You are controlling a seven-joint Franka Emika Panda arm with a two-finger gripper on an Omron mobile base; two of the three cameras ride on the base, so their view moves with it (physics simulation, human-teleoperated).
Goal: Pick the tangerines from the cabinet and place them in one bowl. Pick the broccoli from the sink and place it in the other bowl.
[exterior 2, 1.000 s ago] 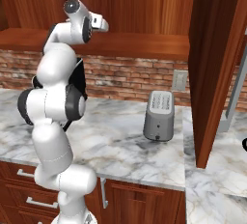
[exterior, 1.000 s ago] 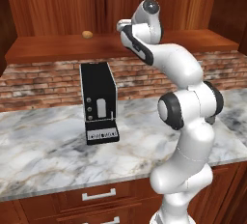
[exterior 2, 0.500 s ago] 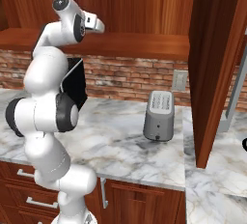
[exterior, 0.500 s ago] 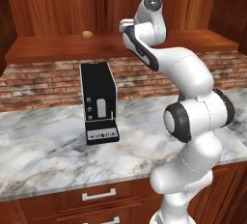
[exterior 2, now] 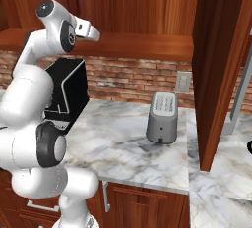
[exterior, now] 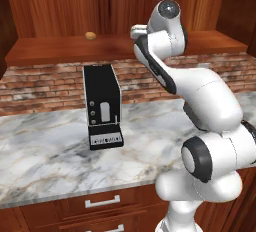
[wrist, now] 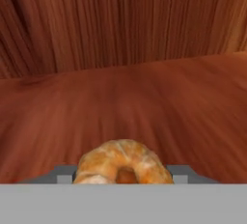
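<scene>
In the hand view, one small round orange-tan pastry [wrist: 124, 162] sits right at the end effector [wrist: 124, 175], between its fingers, which are closed on the pastry above the reddish-brown wood-grain cabinet shelf [wrist: 144, 102]. In the left base view, a small tan-brown round item [exterior: 90, 36] rests on that shelf, well left of the arm, above the black box-shaped coffee machine [exterior: 102, 106] on the marble desk [exterior: 45, 156].
</scene>
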